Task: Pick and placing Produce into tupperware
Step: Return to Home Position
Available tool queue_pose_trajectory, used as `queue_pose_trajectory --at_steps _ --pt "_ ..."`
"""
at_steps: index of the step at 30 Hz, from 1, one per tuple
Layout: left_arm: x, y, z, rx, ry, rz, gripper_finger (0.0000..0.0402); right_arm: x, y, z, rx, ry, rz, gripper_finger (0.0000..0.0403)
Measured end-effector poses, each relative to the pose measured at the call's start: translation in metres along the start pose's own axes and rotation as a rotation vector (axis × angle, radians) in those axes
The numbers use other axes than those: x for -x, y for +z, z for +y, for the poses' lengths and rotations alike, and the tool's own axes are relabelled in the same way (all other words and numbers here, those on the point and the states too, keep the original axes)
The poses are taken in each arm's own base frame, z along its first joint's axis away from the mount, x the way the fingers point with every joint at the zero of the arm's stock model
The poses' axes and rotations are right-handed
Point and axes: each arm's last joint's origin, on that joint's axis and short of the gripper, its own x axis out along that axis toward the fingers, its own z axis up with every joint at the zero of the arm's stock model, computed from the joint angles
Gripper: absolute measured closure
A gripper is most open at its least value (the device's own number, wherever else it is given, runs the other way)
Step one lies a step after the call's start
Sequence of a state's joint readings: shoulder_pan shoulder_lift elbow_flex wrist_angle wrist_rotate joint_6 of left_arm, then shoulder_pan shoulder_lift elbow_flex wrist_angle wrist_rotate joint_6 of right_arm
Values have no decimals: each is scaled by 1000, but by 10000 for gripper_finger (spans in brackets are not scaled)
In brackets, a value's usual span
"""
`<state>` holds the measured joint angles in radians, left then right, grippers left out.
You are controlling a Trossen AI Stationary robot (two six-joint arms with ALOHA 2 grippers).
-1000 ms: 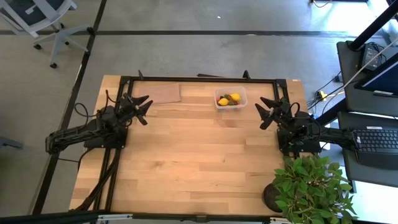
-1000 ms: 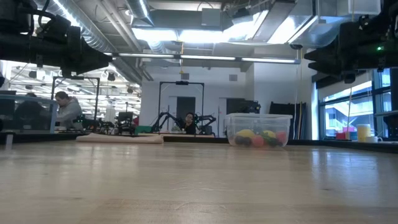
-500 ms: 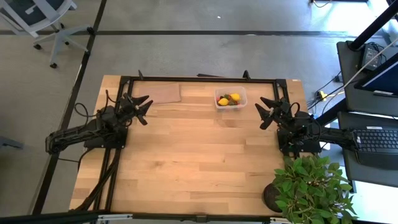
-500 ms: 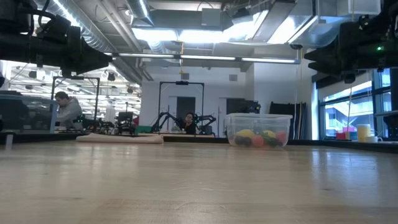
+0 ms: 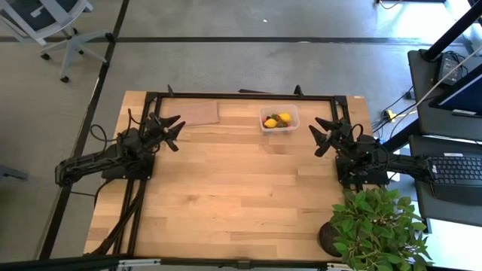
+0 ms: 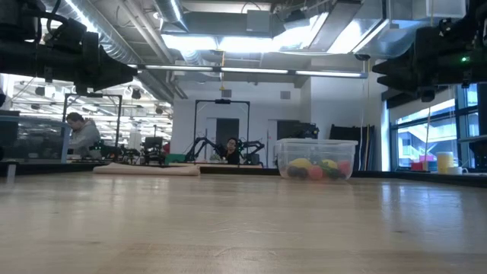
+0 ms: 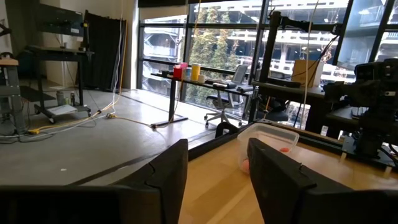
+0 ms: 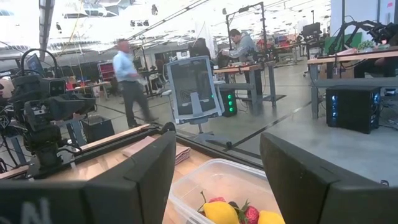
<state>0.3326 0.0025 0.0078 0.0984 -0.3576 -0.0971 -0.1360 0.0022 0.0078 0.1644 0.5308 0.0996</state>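
High view: my left gripper [image 5: 172, 129] hangs over the table [image 5: 241, 196] at the frame's upper left of centre, its two fingers spread wide and holding nothing. My right gripper [image 5: 324, 134] mirrors it at upper right, likewise spread and empty. The tupperware [image 5: 294, 120] sits at upper middle by the table's far edge, nearer my right gripper. The produce [image 5: 276, 120] lies inside it: yellow, red and dark pieces. A brown sheet [image 5: 197, 114] lies left of the tupperware; a potted plant [image 5: 376, 226] fills the lower right. Low view: tupperware right of centre on the tabletop, produce heaped at its bottom, sheet left of centre. Left wrist view: clear gap between my fingers [image 7: 168, 171], tupperware beyond at centre right. Right wrist view: fingers apart, tupperware with produce low in the gap.
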Motion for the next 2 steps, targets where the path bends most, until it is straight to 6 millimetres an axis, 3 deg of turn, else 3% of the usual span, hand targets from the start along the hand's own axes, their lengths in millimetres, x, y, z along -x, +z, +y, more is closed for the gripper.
queue_pose_trajectory --at_steps 2 --pt "0 0 0 0 0 0 241 0 0 0 0 0 0 169"
